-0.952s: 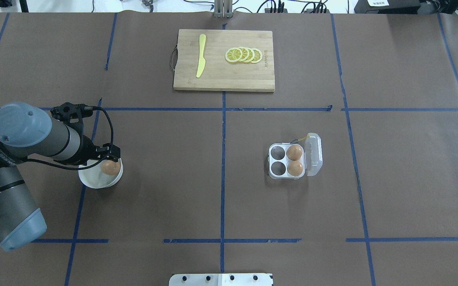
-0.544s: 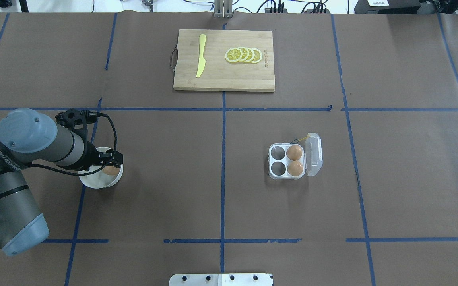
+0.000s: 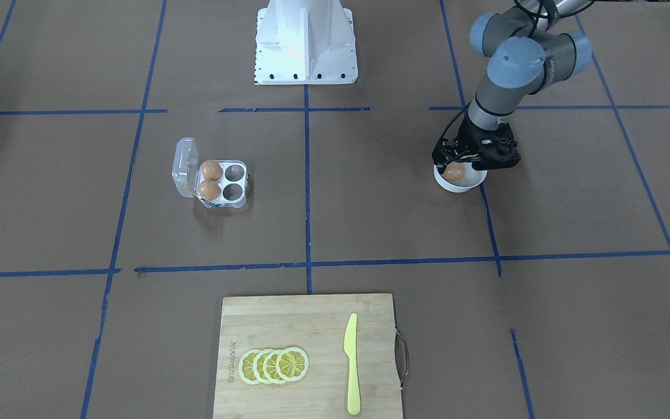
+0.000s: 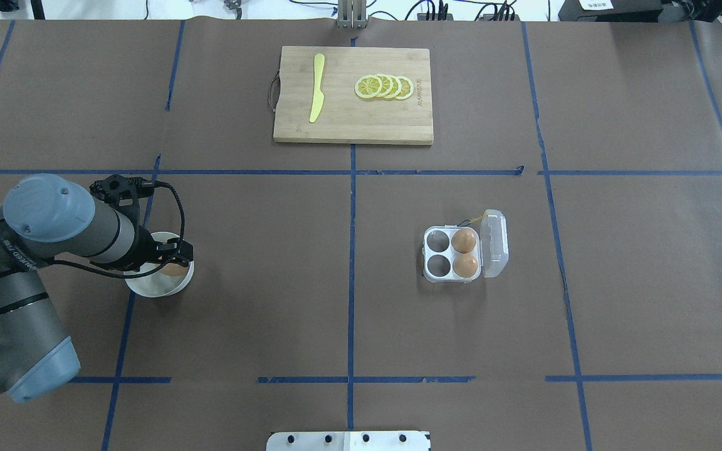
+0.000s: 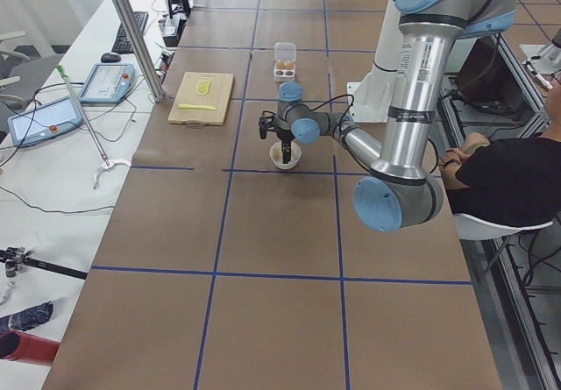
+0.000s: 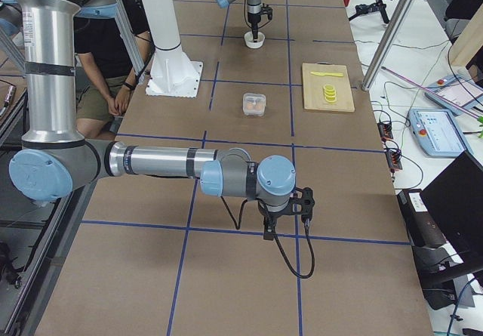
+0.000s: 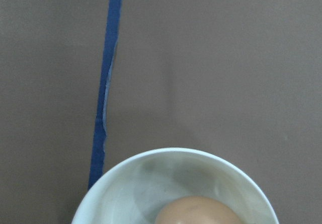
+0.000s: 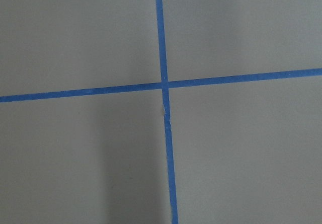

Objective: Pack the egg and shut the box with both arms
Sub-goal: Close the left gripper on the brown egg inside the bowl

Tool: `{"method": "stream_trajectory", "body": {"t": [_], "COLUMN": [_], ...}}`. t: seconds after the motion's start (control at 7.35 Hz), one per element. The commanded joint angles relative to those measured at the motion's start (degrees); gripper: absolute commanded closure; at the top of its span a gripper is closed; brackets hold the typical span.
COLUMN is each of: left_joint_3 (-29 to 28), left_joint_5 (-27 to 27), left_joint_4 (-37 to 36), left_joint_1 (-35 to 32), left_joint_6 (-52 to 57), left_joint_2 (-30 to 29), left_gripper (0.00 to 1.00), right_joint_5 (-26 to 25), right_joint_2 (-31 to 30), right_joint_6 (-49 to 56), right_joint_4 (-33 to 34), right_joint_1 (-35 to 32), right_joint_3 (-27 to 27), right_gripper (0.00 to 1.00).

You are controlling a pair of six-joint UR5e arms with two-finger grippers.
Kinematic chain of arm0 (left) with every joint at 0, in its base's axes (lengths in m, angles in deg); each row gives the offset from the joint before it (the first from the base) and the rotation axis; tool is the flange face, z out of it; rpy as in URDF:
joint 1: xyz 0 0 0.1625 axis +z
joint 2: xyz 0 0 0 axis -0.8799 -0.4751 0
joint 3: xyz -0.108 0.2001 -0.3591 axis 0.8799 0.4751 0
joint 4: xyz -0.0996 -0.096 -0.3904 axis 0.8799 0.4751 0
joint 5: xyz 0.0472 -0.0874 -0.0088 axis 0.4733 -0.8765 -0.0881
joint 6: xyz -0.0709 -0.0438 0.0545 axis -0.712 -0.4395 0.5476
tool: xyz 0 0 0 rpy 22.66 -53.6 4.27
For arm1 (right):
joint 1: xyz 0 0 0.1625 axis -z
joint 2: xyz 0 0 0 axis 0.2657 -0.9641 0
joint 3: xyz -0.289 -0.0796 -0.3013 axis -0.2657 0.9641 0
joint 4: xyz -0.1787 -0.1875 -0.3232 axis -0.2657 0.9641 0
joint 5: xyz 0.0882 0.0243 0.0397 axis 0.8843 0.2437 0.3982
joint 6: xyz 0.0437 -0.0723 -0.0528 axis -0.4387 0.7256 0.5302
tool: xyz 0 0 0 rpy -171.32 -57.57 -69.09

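One egg (image 4: 175,270) in bowl (image 4: 148,290); box (image 4: 427,254) seemingly half-full

Very little can be read. The cutting board (image 4: 348,122) carries a small burnt-in brand mark (image 4: 419,93) near one edge, just beside the lemon slices (image 4: 385,87). It runs sideways in the overhead view, and its letters are too small to make out there or in the front-facing view. The left arm (image 4: 66,228) has a line of pale lettering (image 4: 15,258) on the dark band round its tube, too blurred to read. In the exterior left view this arm's upright silver tube bears a white sticker (image 5: 419,61) printed with black code marks, none of them legible.
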Motion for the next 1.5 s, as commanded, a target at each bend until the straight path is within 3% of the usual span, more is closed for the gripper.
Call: {"method": "stream_trajectory", "body": {"t": [0.0, 0.95, 1.36], "left_joint_3": [-0.3, -0.3, -0.5], "left_joint_5": [0.1, 0.0, 0.1], "left_joint_4": [0.0, 0.1, 0.1], "left_joint_1": [0.3, 0.9, 0.9], "left_joint_6": [0.0, -0.2, 0.0], "left_joint_2": [-0.1, -0.2, -0.7], "left_gripper": [0.09, 0.19, 0.18], "right_joint_5": [0.0, 0.0, 0.1], "right_joint_2": [0.0, 0.1, 0.1], "right_joint_6": [-0.1, -0.1, -0.1], "right_joint_4": [0.0, 0.0, 0.0], "right_joint_1": [0.1, 0.0, 0.1], "right_joint_3": [-0.1, -0.1, -0.1], "right_gripper": [0.0, 0.0, 0.0]}}
